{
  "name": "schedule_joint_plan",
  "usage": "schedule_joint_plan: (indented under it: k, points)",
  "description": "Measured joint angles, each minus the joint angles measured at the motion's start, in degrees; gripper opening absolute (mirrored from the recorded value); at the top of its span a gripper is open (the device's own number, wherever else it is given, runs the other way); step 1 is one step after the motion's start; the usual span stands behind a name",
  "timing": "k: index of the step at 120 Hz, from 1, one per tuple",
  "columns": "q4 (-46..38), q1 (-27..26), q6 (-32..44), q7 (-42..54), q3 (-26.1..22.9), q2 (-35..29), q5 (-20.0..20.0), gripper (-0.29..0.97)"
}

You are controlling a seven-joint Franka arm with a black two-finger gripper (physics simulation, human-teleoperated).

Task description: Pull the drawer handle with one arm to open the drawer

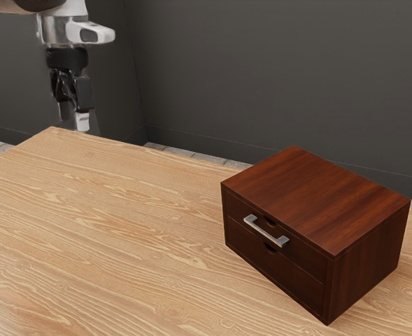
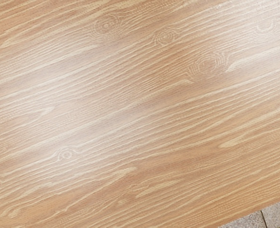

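Observation:
A dark wooden cabinet (image 1: 317, 199) with two drawers stands on the table toward the exterior view's right. The upper drawer (image 1: 275, 238) carries a silver bar handle (image 1: 266, 230), and its front sits flush with the cabinet, shut. The lower drawer (image 1: 275, 269) is also shut. My gripper (image 1: 75, 115) hangs high over the table's far left corner, well away from the cabinet, pointing down. Its fingers stand apart with nothing between them. In the wrist view, bare wood-grain tabletop (image 2: 130, 114) lies beneath my hand.
The light wooden table (image 1: 108, 231) stretches wide between my gripper and the cabinet. A dark grey wall (image 1: 261, 70) runs behind it. Tiled floor (image 2: 268, 219) shows past the table's edge near my hand.

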State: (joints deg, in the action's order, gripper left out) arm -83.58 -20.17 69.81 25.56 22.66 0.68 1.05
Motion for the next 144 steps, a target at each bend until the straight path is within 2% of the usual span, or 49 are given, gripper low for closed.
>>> schedule_joint_plan:
  k: [28, 45, 69, 86, 97, 121, 144]
  points:
    - [-0.41, 0.86, 7.75, 8.72, -0.13, -0.48, 0.2, 0.68]
    - [-10.15, -0.34, 9.8, 13.11, -1.49, -6.18, 0.56, 0.68]
    - [-25.0, -8.71, 19.31, 23.16, -3.74, -9.59, 0.86, 0.68]
    - [-31.38, -15.96, 28.68, 29.99, -3.8, -10.73, 0.5, 0.68]
    - [-33.81, -19.38, 35.57, 33.64, -4.13, -10.2, 0.4, 0.68]
    - [-34.9, -21.2, 50.75, 41.38, -5.68, -4.97, 0.62, 0.63]
    - [-34.97, -21.71, 61.15, 48.35, -5.76, -0.31, 0.87, 0.42]
